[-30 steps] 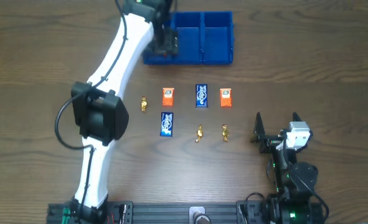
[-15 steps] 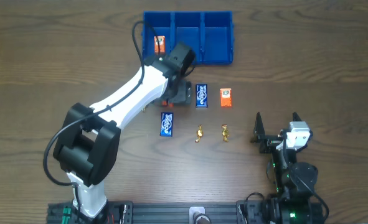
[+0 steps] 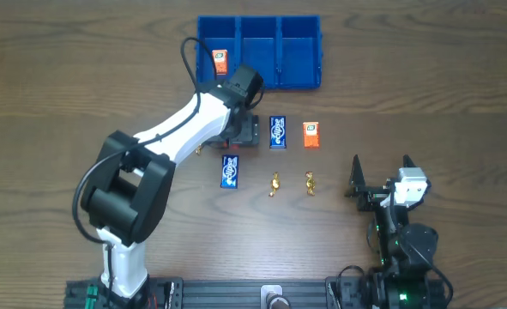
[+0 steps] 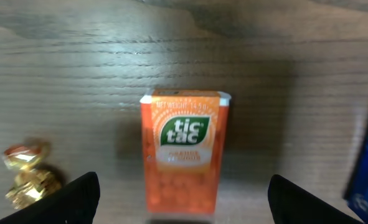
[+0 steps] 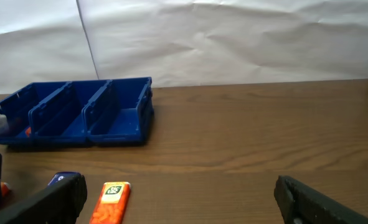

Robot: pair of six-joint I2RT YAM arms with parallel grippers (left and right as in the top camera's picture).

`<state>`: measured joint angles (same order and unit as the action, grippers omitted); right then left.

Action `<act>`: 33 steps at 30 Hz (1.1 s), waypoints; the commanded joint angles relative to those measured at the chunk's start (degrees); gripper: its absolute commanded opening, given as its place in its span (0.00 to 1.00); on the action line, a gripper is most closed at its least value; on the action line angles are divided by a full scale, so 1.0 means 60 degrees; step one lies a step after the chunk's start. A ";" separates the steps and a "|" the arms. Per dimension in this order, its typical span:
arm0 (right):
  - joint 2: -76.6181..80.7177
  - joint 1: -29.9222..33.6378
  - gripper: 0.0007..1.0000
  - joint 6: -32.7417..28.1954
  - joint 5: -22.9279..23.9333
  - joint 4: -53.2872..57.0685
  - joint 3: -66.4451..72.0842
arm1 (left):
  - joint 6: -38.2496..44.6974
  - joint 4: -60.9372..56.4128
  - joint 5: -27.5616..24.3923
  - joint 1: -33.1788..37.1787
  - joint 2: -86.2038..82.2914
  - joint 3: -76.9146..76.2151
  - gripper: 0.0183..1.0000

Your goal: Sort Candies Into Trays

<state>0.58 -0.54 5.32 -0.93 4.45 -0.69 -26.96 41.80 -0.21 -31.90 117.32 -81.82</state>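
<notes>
Tray: blue, with three compartments. It stands at 12 o'clock on the counter, its long front wall facing the candies.
Tray box: an orange mint box lying in the tray's 9 o'clock compartment, near the middle of that compartment's width.
Left gripper: wide open and holding nothing. It is low over the counter with one finger on each side of the orange box, and bare wood shows between each finger and the box's long edges.
Orange box: flat on the counter at 6 o'clock from the tray and apart from the tray's front wall.
Gold candy: near the orange box at its 9 o'clock, outside the finger on that side and partly under the arm in the top view.
Upper blue packet: just beside the left gripper at its 3 o'clock, with a narrow gap between them.
Second orange box: at 3 o'clock from the upper blue packet, not touching it.
Lower blue packet: at 6 o'clock from the left gripper, close beneath it.
Gold pair: two wrapped candies side by side, apart from each other, at 3 o'clock from the lower blue packet.
Right gripper: fingers spread wide with nothing between them. It is at 3 o'clock from the gold pair, well apart from every candy and near its own base.
</notes>
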 commanded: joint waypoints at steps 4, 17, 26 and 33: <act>-0.0069 0.0047 1.00 -0.0149 -0.0080 0.0025 0.0040 | 0.0135 -0.0084 -0.0215 0.0127 0.0437 0.0040 0.78; -0.0069 0.0047 1.00 -0.0149 -0.0076 0.0025 0.0040 | 0.0091 -0.0084 -0.0219 0.0127 0.0535 0.0040 0.48; -0.0069 0.0047 1.00 -0.0149 -0.0080 0.0025 0.0040 | 0.0080 -0.0084 -0.0219 0.0127 0.0535 0.0040 0.37; -0.0069 0.0047 1.00 -0.0149 -0.0080 0.0029 0.0040 | 0.0018 0.0036 -0.0109 0.0135 0.0291 -0.0240 0.34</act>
<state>0.58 -0.54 5.32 -0.93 4.47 -0.67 -26.79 41.34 -1.41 -31.51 118.91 -81.82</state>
